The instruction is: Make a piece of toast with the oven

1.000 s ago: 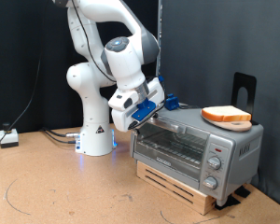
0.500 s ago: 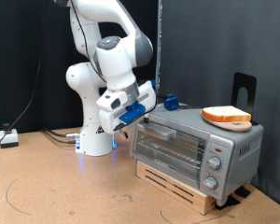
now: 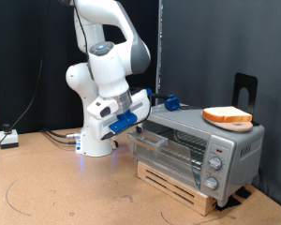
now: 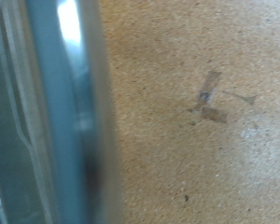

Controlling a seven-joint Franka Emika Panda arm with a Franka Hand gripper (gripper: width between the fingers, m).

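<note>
The silver-grey toaster oven (image 3: 211, 148) stands on a wooden slatted base at the exterior view's right. Its glass door (image 3: 159, 145) is tilted partly open, the top edge swung out towards the exterior view's left. My gripper (image 3: 133, 126) is at the door's top edge, by the handle; its fingers are spread open below the hand. The piece of toast (image 3: 227, 116) lies on top of the oven at its right end. The wrist view shows only the blurred metal edge of the door (image 4: 70, 112) and the brown table (image 4: 196, 140); no fingers show there.
The wooden slatted base (image 3: 178, 182) lifts the oven off the brown table (image 3: 56, 187). A small blue object (image 3: 170, 101) sits on the oven's far left top corner. A black stand (image 3: 245, 90) rises behind the toast. Cables and a box (image 3: 7, 139) lie at the left.
My gripper has moved down and to the exterior view's left, and the oven door has swung further open with it. The toast has not moved.
</note>
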